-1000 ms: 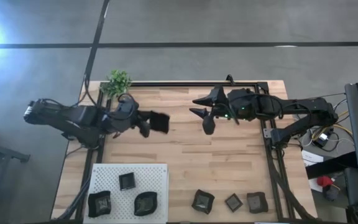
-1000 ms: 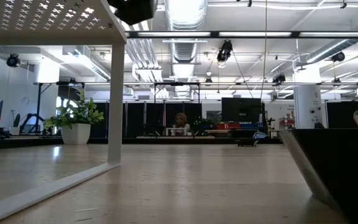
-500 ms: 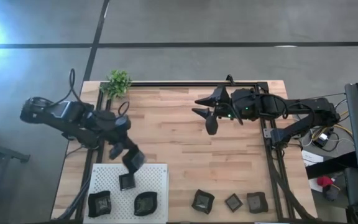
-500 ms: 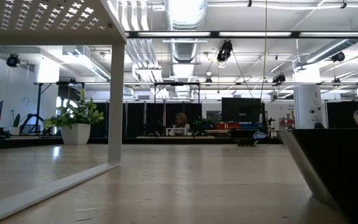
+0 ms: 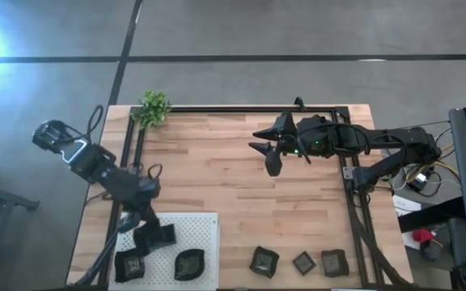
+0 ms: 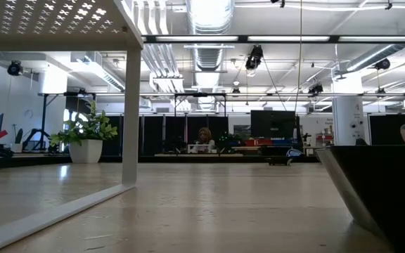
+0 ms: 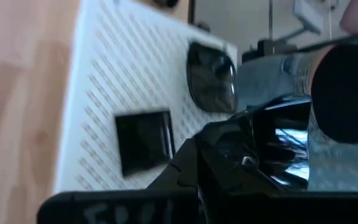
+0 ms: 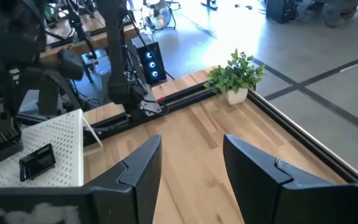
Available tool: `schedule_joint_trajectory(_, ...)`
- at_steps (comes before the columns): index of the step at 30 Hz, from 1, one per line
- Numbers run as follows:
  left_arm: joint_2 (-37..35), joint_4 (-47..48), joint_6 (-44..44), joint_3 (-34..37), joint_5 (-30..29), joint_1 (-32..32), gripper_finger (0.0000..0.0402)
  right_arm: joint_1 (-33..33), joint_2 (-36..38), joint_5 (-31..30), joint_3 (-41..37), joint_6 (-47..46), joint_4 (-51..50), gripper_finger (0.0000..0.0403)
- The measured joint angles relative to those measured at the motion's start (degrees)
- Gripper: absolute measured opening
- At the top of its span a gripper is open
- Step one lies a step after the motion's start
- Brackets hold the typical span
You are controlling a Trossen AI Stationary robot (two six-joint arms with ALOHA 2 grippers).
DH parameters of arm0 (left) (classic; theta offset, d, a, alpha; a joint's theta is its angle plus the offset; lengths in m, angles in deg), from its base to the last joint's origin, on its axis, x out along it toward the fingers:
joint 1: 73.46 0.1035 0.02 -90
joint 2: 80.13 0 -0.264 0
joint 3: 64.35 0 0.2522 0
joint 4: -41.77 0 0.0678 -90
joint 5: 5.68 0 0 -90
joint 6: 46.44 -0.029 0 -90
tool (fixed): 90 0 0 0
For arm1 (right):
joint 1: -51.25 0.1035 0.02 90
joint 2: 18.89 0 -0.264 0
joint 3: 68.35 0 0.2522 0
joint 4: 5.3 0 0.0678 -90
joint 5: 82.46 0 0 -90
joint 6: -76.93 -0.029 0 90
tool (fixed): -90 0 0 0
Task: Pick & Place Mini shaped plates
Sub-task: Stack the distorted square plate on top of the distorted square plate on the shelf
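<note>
Reaching down with the left claw to the white perforated board at the front left corner of the table; gripping there, with fingers closed, a glossy plate by its rim; holding it over the board, near a square plate lying flat on the white surface; not possible to tell whether touching the board or a little above it.

Lying on the same board, nearer to the front edge, two more dishes: a dark plate at the left and a rounded plate at the right, apart from each other; visible in the left wrist view, beyond the glossy plate, the square plate and the rounded plate, both flat on the board.

Hanging with the right claw over bare wood in the back half of the table, well apart from every dish; fingers partly open and holding nothing; facing, in the right wrist view, the small green plant at the back left corner, with the board off to one side.

Lying on the wood along the front edge, to the right of the board, a row of three more dishes: a wavy plate, then a small square dish, then a larger square dish; near each other, none touching the next.
</note>
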Motion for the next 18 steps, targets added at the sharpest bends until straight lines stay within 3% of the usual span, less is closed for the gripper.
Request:
schedule_joint_trajectory(9,2.6,0.4,14.4,0.4,-0.2,-10.8,0.0000,0.0,0.1,0.0,0.0,-0.4,0.0,0.0169)
schedule_joint_trajectory(18,5.2,1.6,29.9,0.8,-0.3,-16.9,0.0000,0.0,0.1,-0.2,0.0,-2.9,0.0,0.0168)
